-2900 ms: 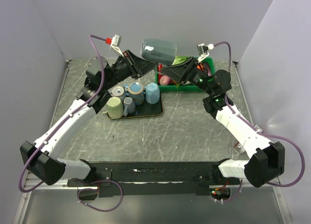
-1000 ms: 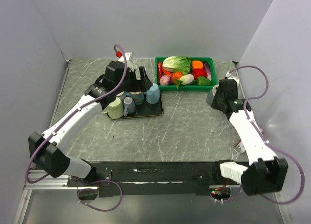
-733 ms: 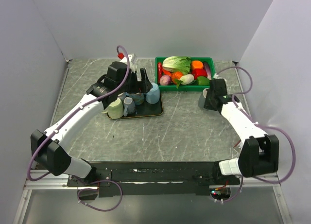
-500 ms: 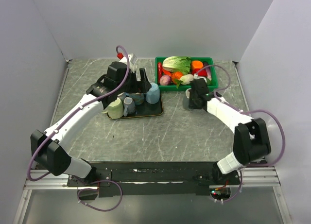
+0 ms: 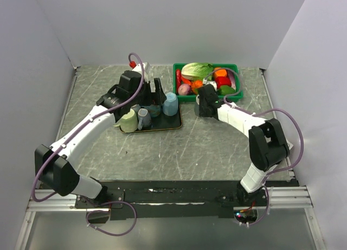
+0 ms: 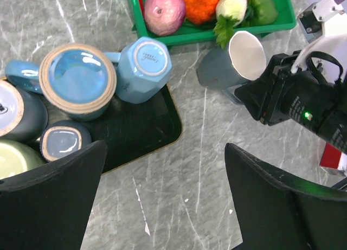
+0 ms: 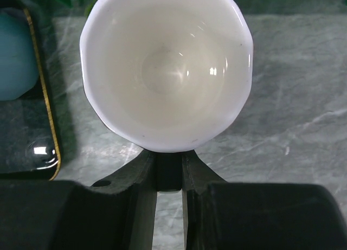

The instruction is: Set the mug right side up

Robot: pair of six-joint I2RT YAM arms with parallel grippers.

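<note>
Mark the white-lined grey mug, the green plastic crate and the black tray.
White-lined grey mug [image 6: 246, 53], left wrist view, inner wall.
Green plastic crate [image 6: 179, 37], left wrist view, rim.
Black tray [image 6: 142, 125], left wrist view, bare floor.

You've got a black tray [image 6: 142, 126] full of mugs [image 6: 77, 79], light blue mug [image 6: 144, 62] bottom-up at its right edge, green veggie crate [image 6: 179, 38] just beyond that corner.

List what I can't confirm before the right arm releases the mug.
- Base of the mug, and any table contact: hidden by its own bowl in the right wrist view; too small in the top view.
- Handle: hidden under the rim and the right gripper, right wrist view.
- Pale green mug: cut off by the left gripper finger and the frame edge, left wrist view.
</note>
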